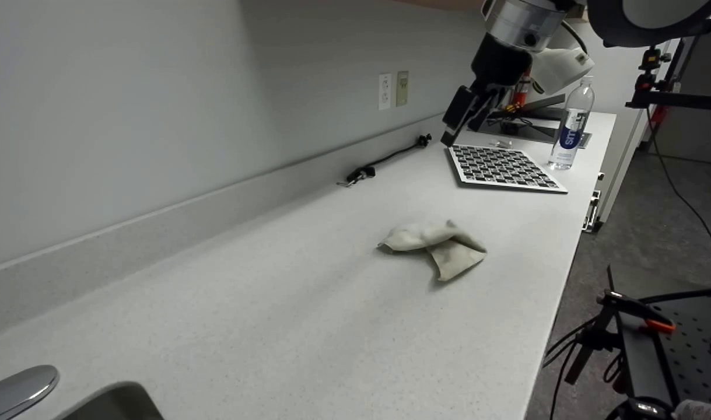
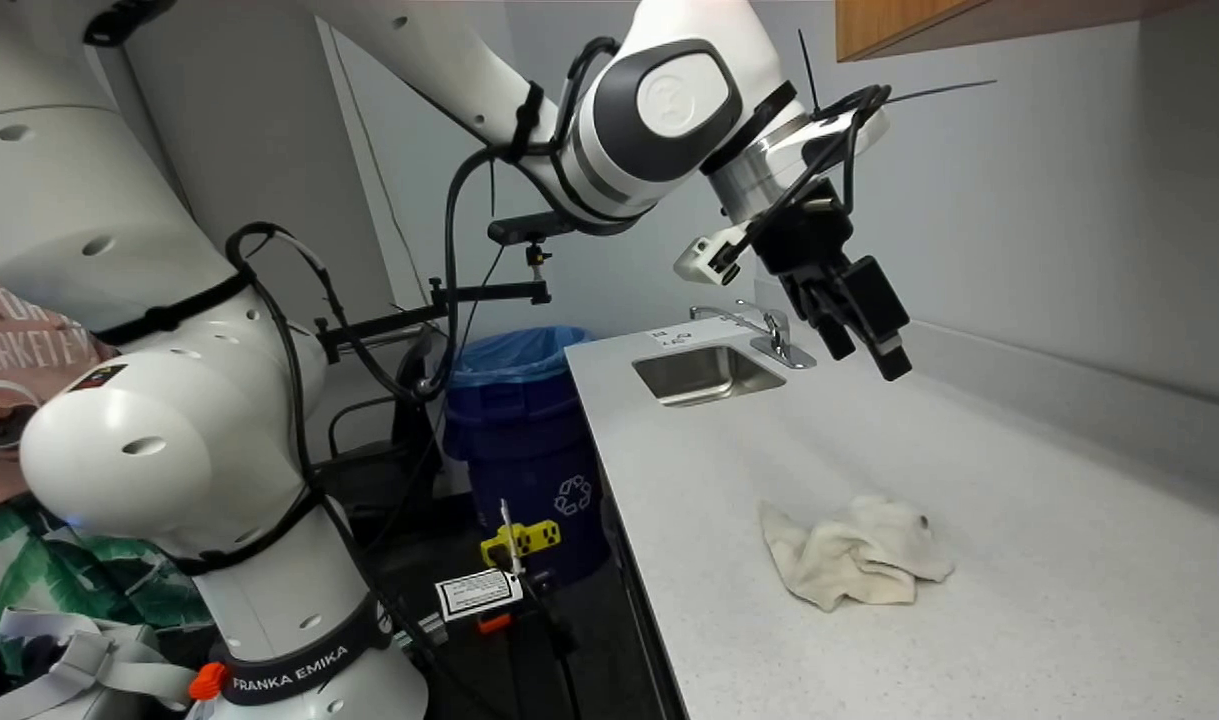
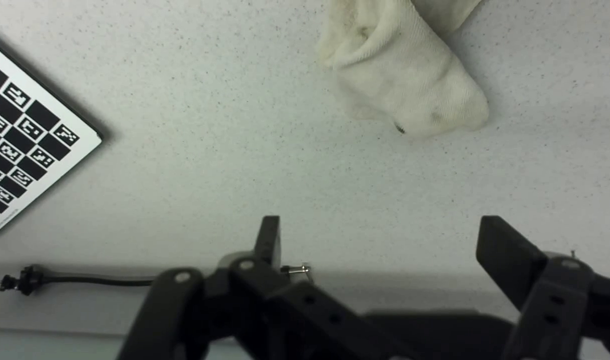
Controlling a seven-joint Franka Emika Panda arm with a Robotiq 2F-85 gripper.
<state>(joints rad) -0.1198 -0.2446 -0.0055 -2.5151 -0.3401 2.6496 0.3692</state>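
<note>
My gripper is open and empty in the wrist view, its two black fingers wide apart with the counter seen between them. It hangs in the air above the white counter, tilted, and touches nothing. It also shows in both exterior views. A crumpled off-white cloth lies folded over itself on the counter. It shows in an exterior view below the gripper, and at the top of the wrist view, beyond the fingertips and partly cut off.
A black-and-white patterned board lies on the counter, with a clear water bottle beside it. A black cable with clamp lies along the wall. A sink and faucet are at the counter's far end. A cabinet overhangs.
</note>
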